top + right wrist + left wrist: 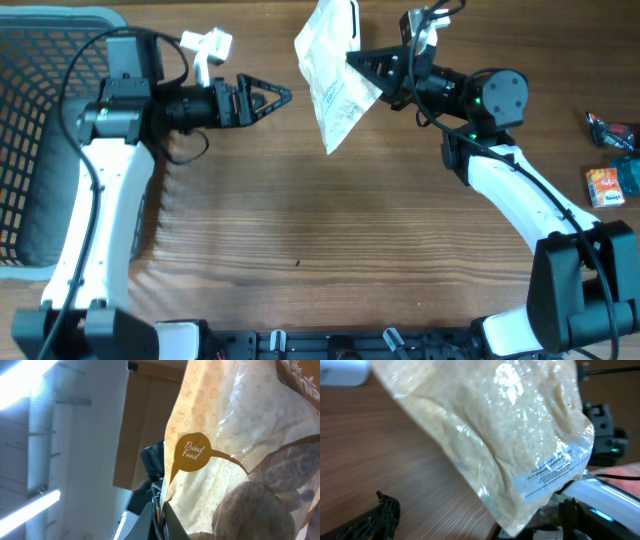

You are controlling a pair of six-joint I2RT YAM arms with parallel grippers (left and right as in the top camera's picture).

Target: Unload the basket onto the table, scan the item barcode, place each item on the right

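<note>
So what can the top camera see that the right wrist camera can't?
Only the top camera shows the wooden table, the basket on the left, the open left gripper, a white device near it, and small packets at the right edge. Only the right wrist camera shows the brown "Dried Food" badge and the ceiling lights. Both show the bag pinched in the shut right gripper.
</note>
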